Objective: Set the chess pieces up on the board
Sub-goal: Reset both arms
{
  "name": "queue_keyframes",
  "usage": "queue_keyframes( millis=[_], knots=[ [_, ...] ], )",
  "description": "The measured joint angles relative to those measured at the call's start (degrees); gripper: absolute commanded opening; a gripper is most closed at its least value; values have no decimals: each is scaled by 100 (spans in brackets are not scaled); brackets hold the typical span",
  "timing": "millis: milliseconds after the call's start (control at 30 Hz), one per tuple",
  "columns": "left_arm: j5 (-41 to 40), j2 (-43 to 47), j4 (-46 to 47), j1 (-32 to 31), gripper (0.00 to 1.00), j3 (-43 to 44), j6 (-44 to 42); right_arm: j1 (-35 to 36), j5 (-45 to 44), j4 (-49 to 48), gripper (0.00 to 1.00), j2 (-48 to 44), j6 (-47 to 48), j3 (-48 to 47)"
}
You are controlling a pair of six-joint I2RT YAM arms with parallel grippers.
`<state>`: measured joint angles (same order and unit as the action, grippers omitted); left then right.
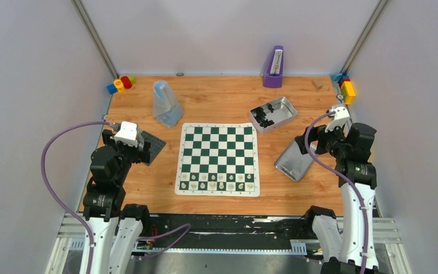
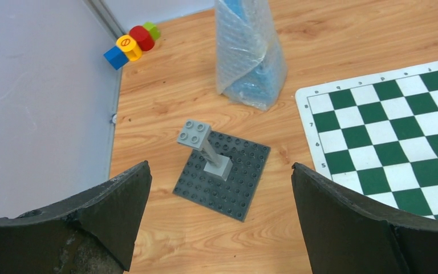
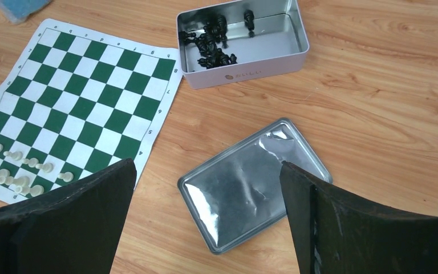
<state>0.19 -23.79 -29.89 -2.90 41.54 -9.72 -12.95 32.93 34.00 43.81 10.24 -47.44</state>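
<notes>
Along the near edge of the surface the two arms are rising from their bases. The left gripper (image 2: 219, 169) is hanging wide open and empty above a dark grey plate (image 2: 234, 191) with a grey post, beside the board's left edge. The right gripper (image 3: 206, 165) is gaping just as wide, holding nothing, above a tin lid (image 3: 245, 182) that is lying upside down to the right of the board.

The board (image 1: 217, 149) is lying flat at the middle of the surface, and the white chess pieces (image 1: 221, 185) are standing in its two nearest rows. The nearest row is looking full to me, and so is the second. Beyond the lid, the dark pieces (image 3: 208, 43) are sitting heaped in an open tin (image 3: 251, 71) by the board's far right corner, so I am judging the job about half done. The next move is likely falling to the right arm: reaching into the tin, pinching one small figure out of the tangle and carrying it to the far rows.

Which figure is which is escaping me, as they are too small. The heap is hiding its own count. The left wrist view is cutting off most of the board, and from above the left gripper is covering part of the plate.
</notes>
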Motion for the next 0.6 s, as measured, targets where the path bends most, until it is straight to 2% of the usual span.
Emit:
queue_keyframes(
  millis=[267, 600],
  knots=[
    [490, -179, 96, 2, 100, -136, -9, 0, -142, -94, 100, -354, 125, 118],
    [815, -219, 96, 26, 100, -254, -68, 0, -151, -133, 100, -308, 190, 140]
  ],
)
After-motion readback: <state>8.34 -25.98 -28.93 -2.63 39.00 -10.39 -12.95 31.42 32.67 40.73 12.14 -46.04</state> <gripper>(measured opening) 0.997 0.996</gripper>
